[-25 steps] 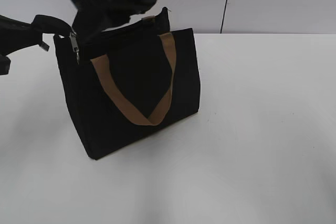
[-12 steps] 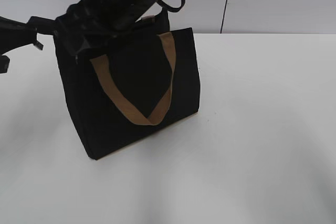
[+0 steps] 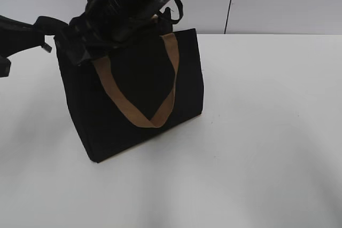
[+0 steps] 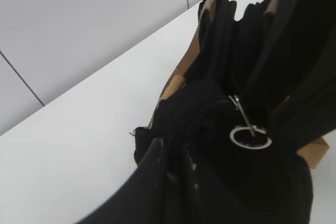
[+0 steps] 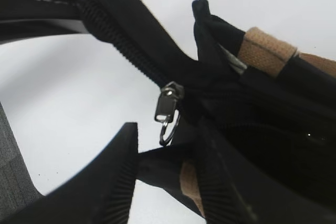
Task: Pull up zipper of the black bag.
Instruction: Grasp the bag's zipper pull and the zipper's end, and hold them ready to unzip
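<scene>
The black bag point(image 3: 139, 89) stands on the white table, a tan strap point(image 3: 170, 73) hanging down its front. My left gripper point(image 3: 55, 34) is shut on the fabric at the bag's top left end; the left wrist view point(image 4: 176, 153) shows it pinched there, with the silvery pull ring point(image 4: 250, 136) just beyond. My right gripper point(image 3: 75, 52) reaches across to that same corner. In the right wrist view its jaws point(image 5: 168, 142) are open, and the zipper point(image 5: 121, 40) pull point(image 5: 168, 109) hangs between the fingertips, untouched. In the exterior view the arm hides the pull.
The white table point(image 3: 256, 148) stretches to the right and front of the bag. A pale wall point(image 3: 283, 4) with a dark seam stands behind. Both arms crowd the bag's top left corner.
My right arm has come down and left over the bag's top left corner and now covers the silvery pull that showed a second ago. The left gripper and bag stayed put.
</scene>
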`<state>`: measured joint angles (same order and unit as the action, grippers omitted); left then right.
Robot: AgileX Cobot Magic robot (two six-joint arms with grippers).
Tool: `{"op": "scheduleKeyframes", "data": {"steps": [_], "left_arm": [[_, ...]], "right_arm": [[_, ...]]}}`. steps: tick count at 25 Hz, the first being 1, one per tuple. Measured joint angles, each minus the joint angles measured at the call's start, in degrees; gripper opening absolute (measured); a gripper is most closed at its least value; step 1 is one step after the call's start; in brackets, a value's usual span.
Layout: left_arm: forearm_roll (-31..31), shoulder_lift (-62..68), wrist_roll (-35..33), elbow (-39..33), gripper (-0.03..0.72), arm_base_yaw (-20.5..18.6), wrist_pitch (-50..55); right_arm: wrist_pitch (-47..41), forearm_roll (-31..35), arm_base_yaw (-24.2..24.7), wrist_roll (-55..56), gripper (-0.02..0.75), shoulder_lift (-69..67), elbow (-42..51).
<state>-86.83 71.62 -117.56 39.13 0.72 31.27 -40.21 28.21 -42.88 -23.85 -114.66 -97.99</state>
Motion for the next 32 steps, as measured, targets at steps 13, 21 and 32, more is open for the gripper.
{"op": "scheduleKeyframes", "data": {"steps": [13,21,32], "left_arm": [[0.02,0.00,0.00,0.00,0.028,0.00,2.04],[0.02,0.00,0.00,0.00,0.028,0.00,2.33],[-1.35,-1.76,0.07,0.00,0.028,0.00,4.17]], "right_arm": [[-1.25,0.00,0.00,1.11,0.280,-0.58,0.00],[-1.47,0.00,0.00,1.26,0.393,-0.34,0.00],[0.14,-0.05,0.00,1.30,0.384,0.38,0.00]]}}
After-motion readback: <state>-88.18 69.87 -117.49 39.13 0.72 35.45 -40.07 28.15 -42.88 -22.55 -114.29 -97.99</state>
